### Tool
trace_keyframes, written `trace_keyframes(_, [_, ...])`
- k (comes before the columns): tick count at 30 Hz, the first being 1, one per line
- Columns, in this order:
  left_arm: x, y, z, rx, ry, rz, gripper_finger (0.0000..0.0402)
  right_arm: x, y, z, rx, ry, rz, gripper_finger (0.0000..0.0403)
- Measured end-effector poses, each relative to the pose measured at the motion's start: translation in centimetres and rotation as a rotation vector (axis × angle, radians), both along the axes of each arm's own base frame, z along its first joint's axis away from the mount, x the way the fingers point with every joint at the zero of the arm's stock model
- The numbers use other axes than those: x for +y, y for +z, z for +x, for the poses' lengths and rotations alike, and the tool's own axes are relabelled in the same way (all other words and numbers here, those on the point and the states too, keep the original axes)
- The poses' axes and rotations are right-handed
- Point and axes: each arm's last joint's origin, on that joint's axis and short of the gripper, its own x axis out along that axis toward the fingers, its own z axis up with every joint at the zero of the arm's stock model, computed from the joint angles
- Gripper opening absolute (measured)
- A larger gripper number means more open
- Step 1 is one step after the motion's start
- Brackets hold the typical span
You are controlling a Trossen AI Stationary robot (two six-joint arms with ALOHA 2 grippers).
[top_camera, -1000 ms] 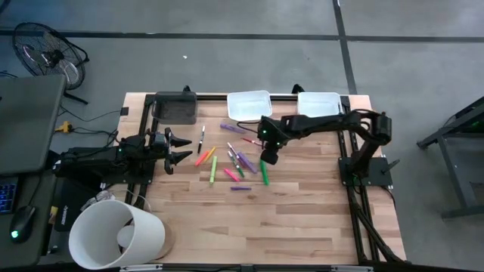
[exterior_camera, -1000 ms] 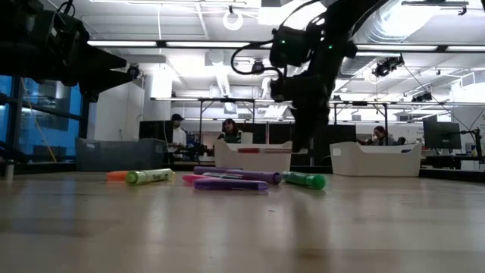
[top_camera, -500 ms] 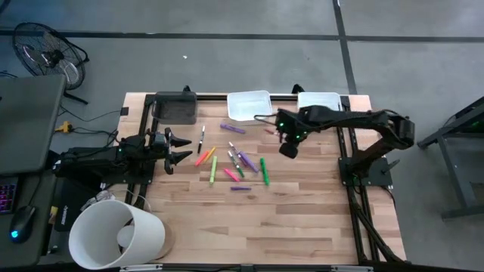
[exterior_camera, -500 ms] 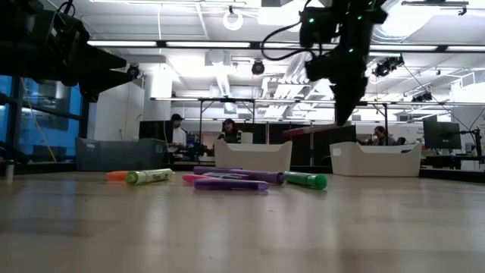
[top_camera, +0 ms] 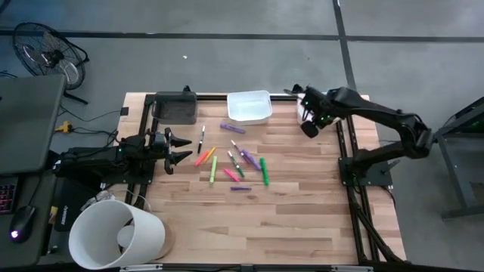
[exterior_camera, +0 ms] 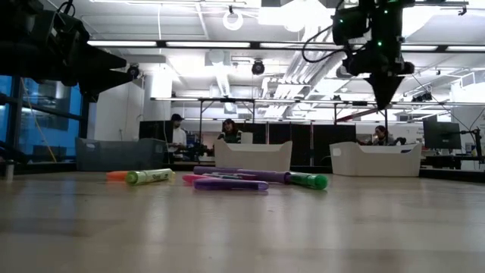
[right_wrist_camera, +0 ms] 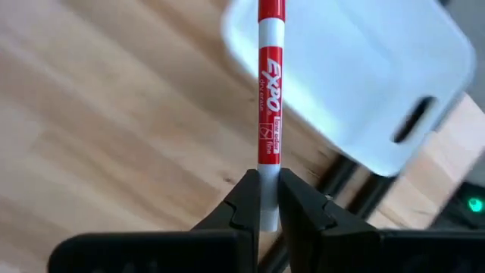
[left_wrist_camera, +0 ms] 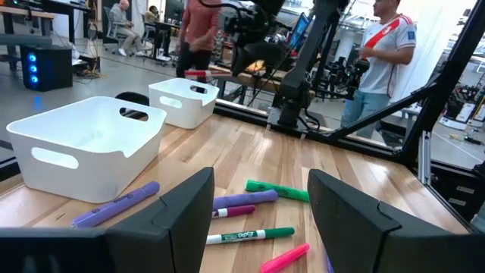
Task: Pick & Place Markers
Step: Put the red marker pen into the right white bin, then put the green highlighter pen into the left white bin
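Observation:
My right gripper (top_camera: 308,125) hangs high over the table's far right corner, shut on a red-and-white marker (right_wrist_camera: 268,114), beside the right white tray (right_wrist_camera: 364,76), which the arm mostly hides in the high view. The other markers (top_camera: 233,160), in green, purple, pink, orange and black, lie flat on the wood mid-table, seen also as markers (exterior_camera: 227,179) in the low view. My left gripper (top_camera: 178,149) waits open at the table's left side, its fingers pointing at the markers (left_wrist_camera: 258,199). My right gripper pinches the red marker between its two fingers at the white end of its barrel (right_wrist_camera: 267,193). The fingers come from above, lying across the marker. It is lifted clear and sticks out past the fingertips, its red cap (right_wrist_camera: 270,10) over the tray's corner.
A second white tray (top_camera: 249,106) and a dark bin (top_camera: 175,107) stand along the far edge. A large white bucket (top_camera: 117,236) sits at the near left corner. Bare wood lies near and right of the markers. People move in the room behind.
My right gripper has risen from the marker cluster and swung toward the table's far right corner, carrying the red marker clear of the table up to the right tray. The other markers have stayed where they were.

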Motion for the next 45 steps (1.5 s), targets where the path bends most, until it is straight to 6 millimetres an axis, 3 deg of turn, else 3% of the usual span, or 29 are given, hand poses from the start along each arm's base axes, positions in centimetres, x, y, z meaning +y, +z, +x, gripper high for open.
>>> trace_keyframes(12, [0.0, 0.0, 0.0, 0.000, 0.000, 0.000, 0.0211, -4.5, -1.1, -2.6, 0.100, -0.097, 0.022, 0.0029])
trace_keyframes(24, [0.0, 0.0, 0.0, 0.000, 0.000, 0.000, 0.0211, -7.7, -4.5, -1.6, 0.294, 0.085, 0.045, 0.0035])
trace_keyframes(33, [0.0, 0.0, 0.0, 0.000, 0.000, 0.000, 0.0211, -9.1, -6.6, -0.8, 0.439, 0.240, 0.054, 0.0043])
trace_keyframes(45, [0.0, 0.0, 0.0, 0.000, 0.000, 0.000, 0.0211, -9.3, -6.9, -0.5, 0.454, 0.328, 0.060, 0.0053])
